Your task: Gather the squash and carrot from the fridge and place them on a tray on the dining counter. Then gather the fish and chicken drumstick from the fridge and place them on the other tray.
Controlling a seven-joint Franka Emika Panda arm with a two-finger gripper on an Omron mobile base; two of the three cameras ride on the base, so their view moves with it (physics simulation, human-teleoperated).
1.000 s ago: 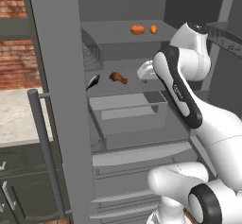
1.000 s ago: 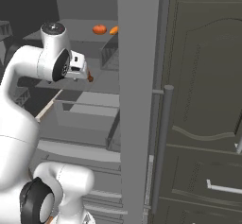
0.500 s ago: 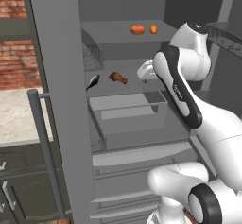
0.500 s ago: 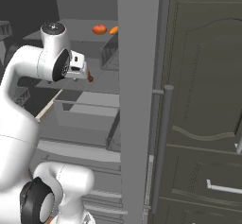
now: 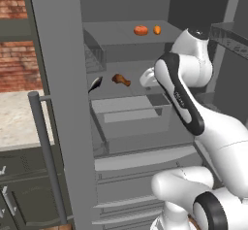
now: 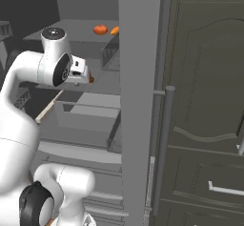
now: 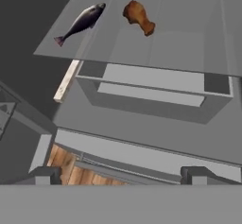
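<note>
Careful: the tool [image 7: 118, 173] hangs wide open, empty, above the shelf; reaching crooked could knock the fish [image 7: 81, 22] or drumstick [image 7: 138, 16] away.

Four foods in the fridge, one of each kind.
One squash [image 5: 140, 30], one carrot [image 5: 157, 29], one fish [image 7: 80, 23], one chicken drumstick [image 7: 138, 16]; one drawer [image 7: 151, 93] stands pulled out.

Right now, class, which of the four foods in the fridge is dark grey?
The fish, lying on the middle shelf left of the brown chicken drumstick; the squash and carrot above are orange.
</note>
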